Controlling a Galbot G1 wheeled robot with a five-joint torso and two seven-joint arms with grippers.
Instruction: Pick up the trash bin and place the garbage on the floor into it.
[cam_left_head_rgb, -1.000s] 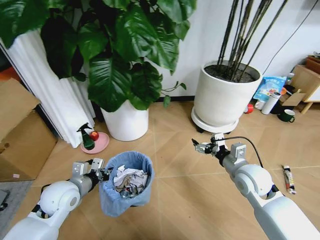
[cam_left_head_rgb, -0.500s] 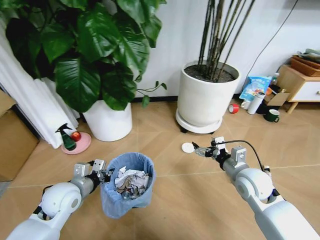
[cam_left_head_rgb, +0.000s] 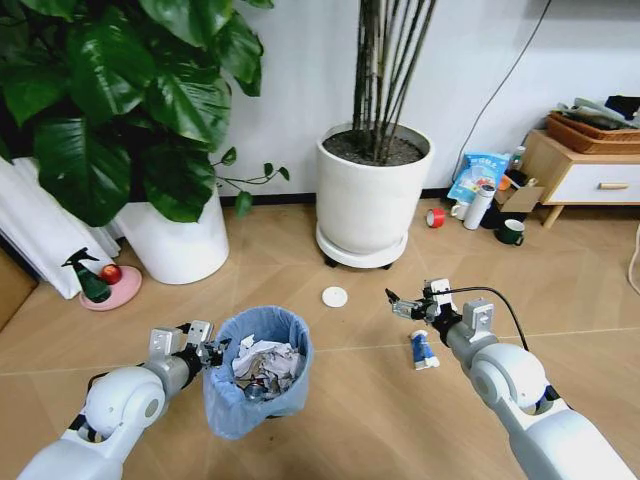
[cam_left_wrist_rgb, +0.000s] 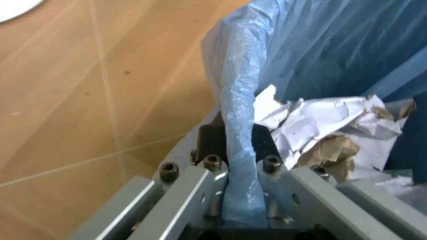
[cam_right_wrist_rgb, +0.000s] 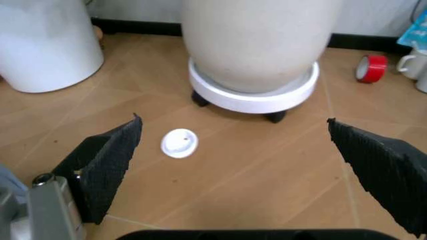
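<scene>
The trash bin (cam_left_head_rgb: 256, 378), dark with a crinkled light-blue bag, hangs low in front of me on the left, holding crumpled white paper (cam_left_wrist_rgb: 313, 127). My left gripper (cam_left_head_rgb: 208, 351) is shut on its near rim, and the bag's edge (cam_left_wrist_rgb: 238, 150) is pinched between the jaws. My right gripper (cam_left_head_rgb: 399, 305) is held out open above the floor (cam_left_head_rgb: 300, 265), with nothing between its black pads (cam_right_wrist_rgb: 107, 160). Garbage lies on the planks: a small white round lid (cam_left_head_rgb: 334, 297) (cam_right_wrist_rgb: 179, 143) ahead of the right gripper, and a blue-white wrapper (cam_left_head_rgb: 423, 350) below its wrist.
A white pot (cam_left_head_rgb: 372, 200) (cam_right_wrist_rgb: 257, 45) on a wheeled base stands just behind the lid. A leafy plant's white pot (cam_left_head_rgb: 178, 240) is at the left. A red tape roll (cam_left_head_rgb: 435, 217) (cam_right_wrist_rgb: 370, 67), cups and a wooden cabinet (cam_left_head_rgb: 590, 175) are at the right.
The whole view has swung, so pots and plants slid left in the picture. The white lid and the blue-white wrapper have come into view. Both arms hold the same pose.
</scene>
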